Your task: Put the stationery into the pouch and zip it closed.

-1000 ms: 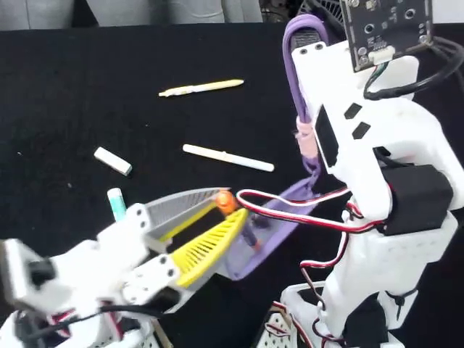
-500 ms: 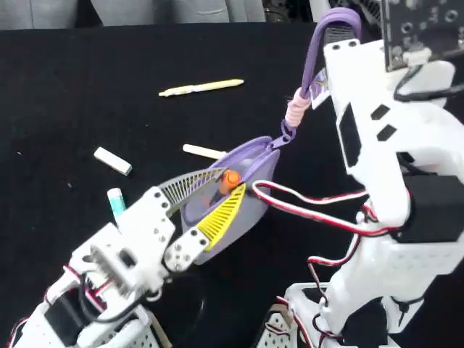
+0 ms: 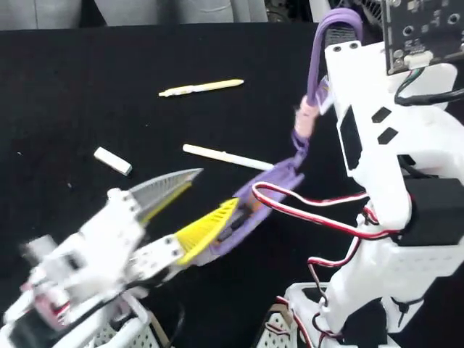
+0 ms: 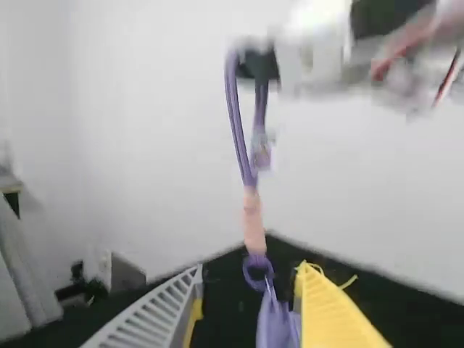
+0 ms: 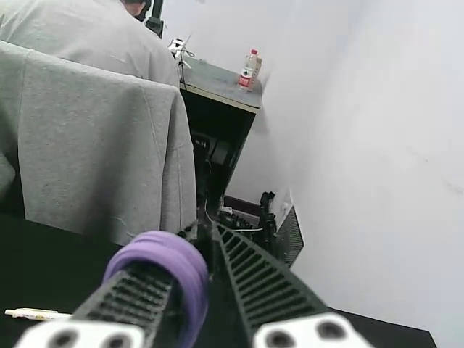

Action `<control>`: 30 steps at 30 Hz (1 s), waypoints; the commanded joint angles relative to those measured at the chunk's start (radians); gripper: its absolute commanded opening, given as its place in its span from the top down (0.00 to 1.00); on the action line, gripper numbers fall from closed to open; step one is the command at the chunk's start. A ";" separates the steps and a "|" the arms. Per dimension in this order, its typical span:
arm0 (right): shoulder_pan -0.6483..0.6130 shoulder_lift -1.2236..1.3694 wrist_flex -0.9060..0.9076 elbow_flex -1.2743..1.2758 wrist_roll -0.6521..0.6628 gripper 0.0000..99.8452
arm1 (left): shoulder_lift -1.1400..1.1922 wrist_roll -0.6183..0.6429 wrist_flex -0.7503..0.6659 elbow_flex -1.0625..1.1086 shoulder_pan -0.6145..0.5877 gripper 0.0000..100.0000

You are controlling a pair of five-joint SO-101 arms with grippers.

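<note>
Note the change: a moment ago the left gripper [image 3: 216, 187] straddled the mouth of the pouch [image 3: 272, 185] with an orange item between its fingers. That arm has now drawn back, and the pouch hangs slack and edge-on. The orange item is out of sight, probably inside the pouch.

The left fingers are spread wide and empty, with the yellow one touching the pouch. The right gripper [image 5: 208, 230] is clamped narrow on the strap [image 3: 313, 65] above the pouch.

A white pen [image 3: 226, 157], a yellow pen [image 3: 201, 88] and an eraser [image 3: 112, 161] lie on the worktop [image 3: 72, 87] beyond the pouch, so loading is unfinished.
</note>
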 commanded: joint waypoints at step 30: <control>0.017 -0.002 0.003 -0.041 0.002 0.99 | 1.748 0.634 -0.167 -0.843 -0.705 0.79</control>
